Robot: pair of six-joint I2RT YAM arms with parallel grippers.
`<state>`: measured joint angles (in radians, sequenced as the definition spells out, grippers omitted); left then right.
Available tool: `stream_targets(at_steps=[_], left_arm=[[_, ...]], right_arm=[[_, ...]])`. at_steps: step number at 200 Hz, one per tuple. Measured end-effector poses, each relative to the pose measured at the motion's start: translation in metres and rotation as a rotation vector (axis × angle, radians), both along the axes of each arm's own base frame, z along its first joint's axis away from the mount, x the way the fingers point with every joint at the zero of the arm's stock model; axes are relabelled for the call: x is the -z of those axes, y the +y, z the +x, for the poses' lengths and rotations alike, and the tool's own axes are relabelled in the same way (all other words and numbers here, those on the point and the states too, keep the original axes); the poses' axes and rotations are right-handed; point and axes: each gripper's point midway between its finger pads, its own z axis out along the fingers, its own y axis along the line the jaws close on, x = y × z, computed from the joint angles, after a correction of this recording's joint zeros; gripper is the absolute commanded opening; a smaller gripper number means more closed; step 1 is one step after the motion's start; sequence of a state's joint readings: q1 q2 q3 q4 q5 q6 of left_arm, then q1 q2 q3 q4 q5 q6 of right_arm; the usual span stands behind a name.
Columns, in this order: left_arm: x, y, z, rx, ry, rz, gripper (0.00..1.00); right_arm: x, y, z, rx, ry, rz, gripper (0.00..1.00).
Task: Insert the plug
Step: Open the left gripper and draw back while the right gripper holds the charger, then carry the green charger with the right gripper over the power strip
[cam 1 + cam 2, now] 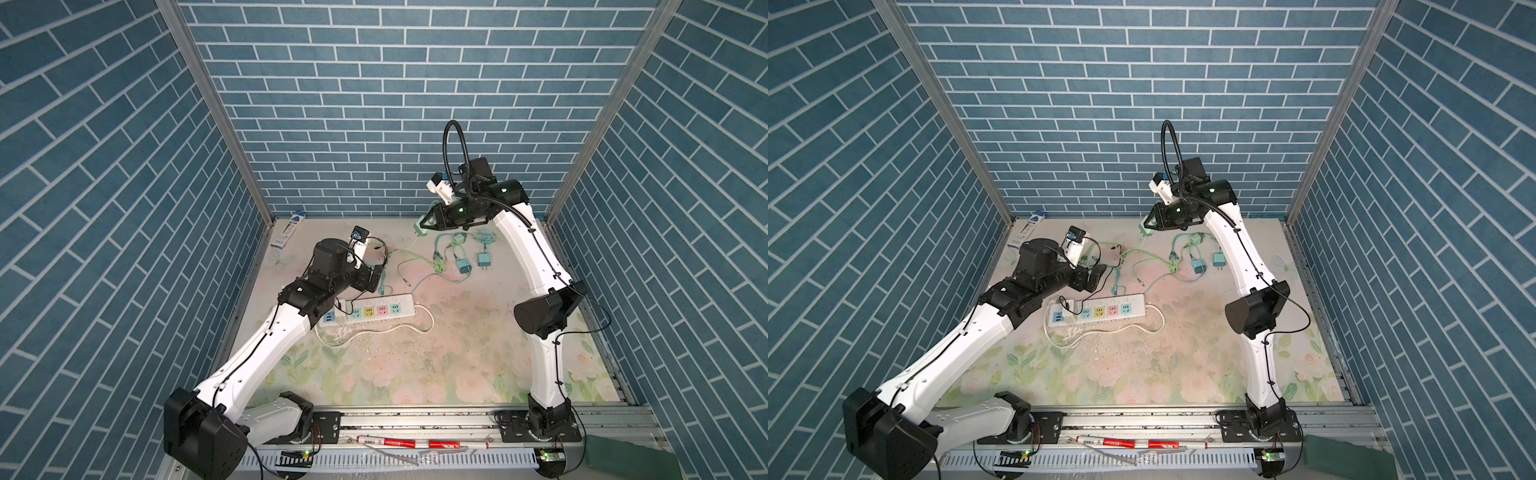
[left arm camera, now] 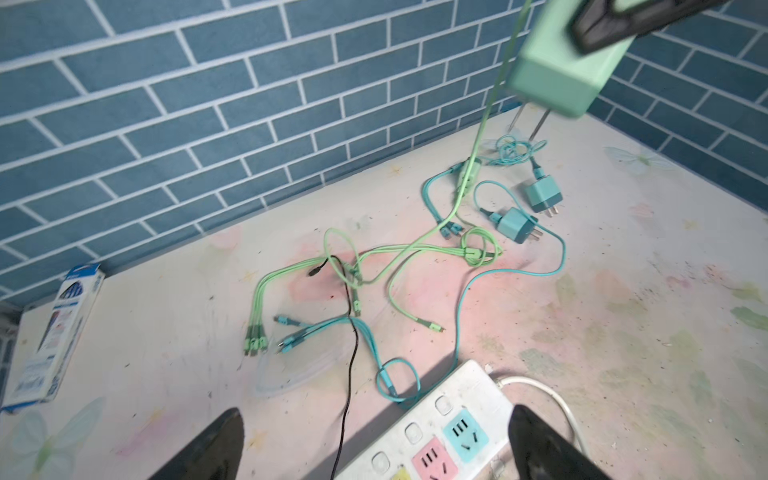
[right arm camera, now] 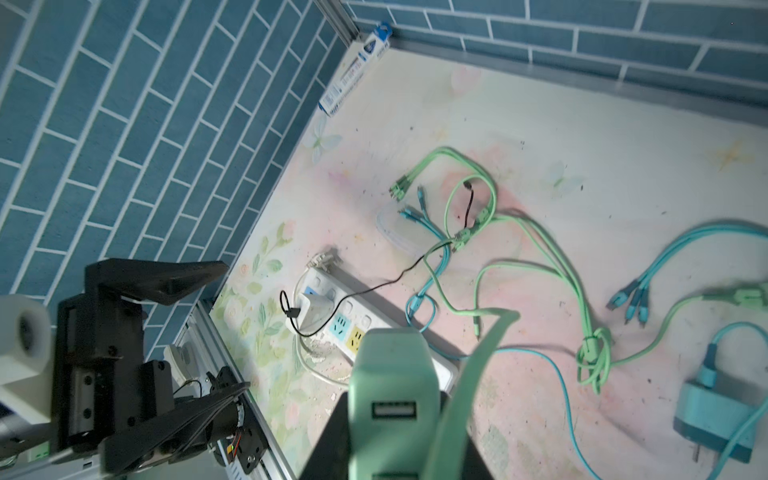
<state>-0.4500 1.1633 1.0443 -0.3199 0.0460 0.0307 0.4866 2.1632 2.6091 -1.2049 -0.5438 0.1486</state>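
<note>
Two arms work over one pale floral-printed surface. The right gripper is clamped tight on one mint-green plastic charger plug, held in the air near the back wall, well apart from the strip. The left gripper has its jaws spread as wide as they go and holds nothing; it hangs just behind the one white power strip.

In both top views the strip shows four coloured sockets in a row, teal, yellow, pink and blue, and a blue panel at its left end. Two teal plug adapters lie side by side on the surface among loose green and teal cables. One blue-and-white box rests in the far left corner.

The left wrist view alone shows the held plug's two metal prongs pointing downward, and only part of the strip. The right wrist view alone shows a USB port on the plug's rear face and one white adapter with a thin black cable seated in the strip; it takes in only one teal adapter.
</note>
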Motion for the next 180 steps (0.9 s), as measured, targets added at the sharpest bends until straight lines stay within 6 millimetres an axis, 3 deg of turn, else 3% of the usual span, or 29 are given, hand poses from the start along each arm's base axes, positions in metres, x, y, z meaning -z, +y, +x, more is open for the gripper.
stream_targets(at_steps=[13,37,66,99,140,180], left_arm=[[-0.002,0.009,-0.004,-0.044,0.015,0.003,1.0],[-0.007,0.025,-0.012,-0.12,0.029,0.004,1.0],[-0.014,0.042,-0.022,-0.201,0.035,0.0,1.0],[-0.013,0.059,-0.029,-0.291,0.063,-0.001,1.0],[-0.001,0.074,-0.038,-0.371,0.124,0.013,1.0],[-0.009,0.086,-0.055,-0.42,0.123,-0.031,0.99]], right_arm=[[-0.011,-0.003,0.003,0.01,-0.029,0.015,0.12],[-0.015,-0.01,0.01,0.027,-0.043,0.021,0.12],[-0.002,-0.013,0.012,0.032,-0.023,0.015,0.12],[0.017,0.001,-0.001,-0.028,0.003,-0.01,0.12],[0.051,0.044,-0.048,-0.228,0.0,-0.091,0.12],[0.072,0.09,-0.106,-0.433,-0.035,-0.154,0.12]])
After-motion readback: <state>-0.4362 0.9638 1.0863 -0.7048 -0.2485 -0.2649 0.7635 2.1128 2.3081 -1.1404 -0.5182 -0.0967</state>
